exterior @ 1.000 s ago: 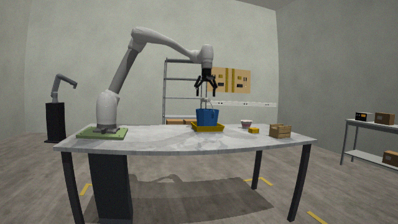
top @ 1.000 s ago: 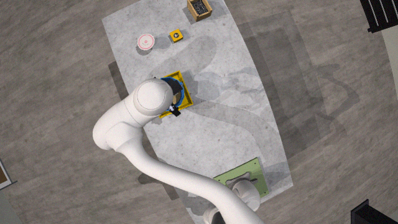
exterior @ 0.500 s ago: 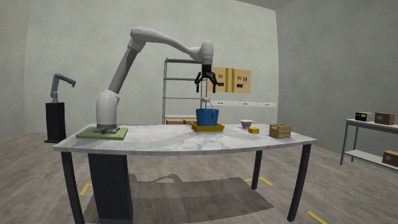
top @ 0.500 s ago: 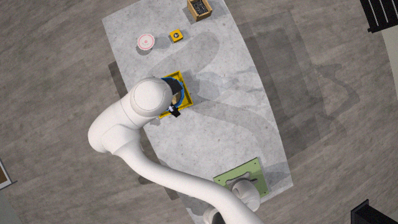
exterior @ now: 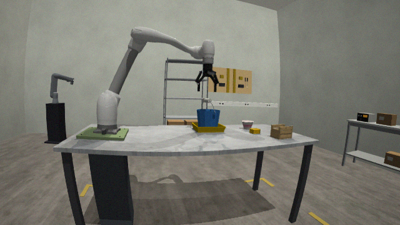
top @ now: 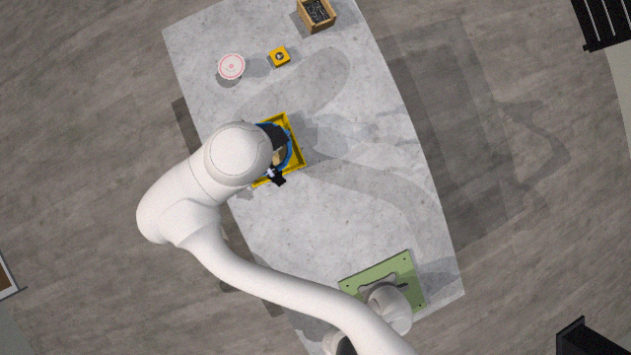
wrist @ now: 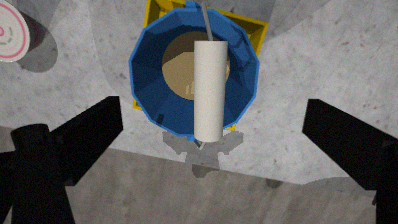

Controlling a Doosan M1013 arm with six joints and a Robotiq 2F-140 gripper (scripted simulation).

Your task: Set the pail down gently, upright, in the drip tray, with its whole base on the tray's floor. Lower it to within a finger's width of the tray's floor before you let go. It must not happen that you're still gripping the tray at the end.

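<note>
The blue pail (exterior: 208, 117) stands upright in the yellow drip tray (exterior: 209, 127) on the table. Its white handle grip (wrist: 210, 90) stands raised over the pail's mouth. From above, the pail (top: 279, 152) and tray (top: 283, 160) show partly under my arm. My gripper (exterior: 206, 82) is open and empty, well above the pail and apart from the handle. In the wrist view the pail (wrist: 195, 75) lies straight below, with my black fingers spread wide to either side.
A white and pink bowl (top: 231, 65), a small yellow block (top: 279, 55) and a wooden crate (top: 315, 15) stand at the far end of the table. My green base plate (top: 389, 283) is at the near end. A metal shelf (exterior: 184, 90) stands behind the table.
</note>
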